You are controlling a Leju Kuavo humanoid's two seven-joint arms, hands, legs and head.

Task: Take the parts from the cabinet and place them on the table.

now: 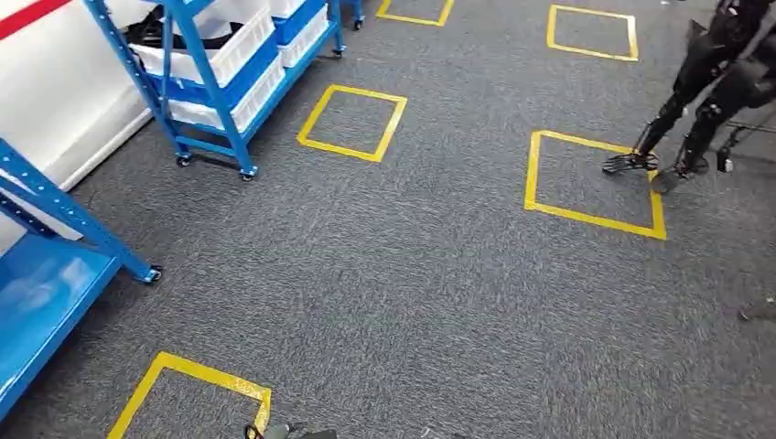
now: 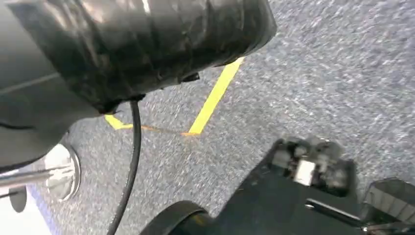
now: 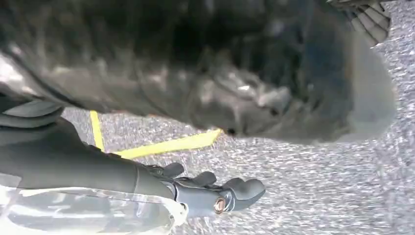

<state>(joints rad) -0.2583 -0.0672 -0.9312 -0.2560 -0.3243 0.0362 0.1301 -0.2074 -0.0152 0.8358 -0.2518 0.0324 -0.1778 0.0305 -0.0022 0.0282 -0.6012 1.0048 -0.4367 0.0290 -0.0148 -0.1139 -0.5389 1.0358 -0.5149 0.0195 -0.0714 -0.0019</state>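
Grey speckled carpet (image 1: 439, 274) — yellow taped squares (image 1: 352, 122)

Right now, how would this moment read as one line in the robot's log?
phase: walking | floor: grey carpet, yellow squares | rack: ahead-left, white bins | right hand: empty, hanging | left hand: unclear

Showing five yellow tape squares (image 1: 353, 122) on grey carpet. Standing at left, two blue metal shelving racks (image 1: 197, 69). Holding several white plastic bins (image 1: 240, 44).

We stand on grey carpet (image 1: 439, 274) marked with yellow tape squares (image 1: 352, 122); blue wheeled racks (image 1: 215, 87) holding white bins (image 1: 233, 50) rest on it.
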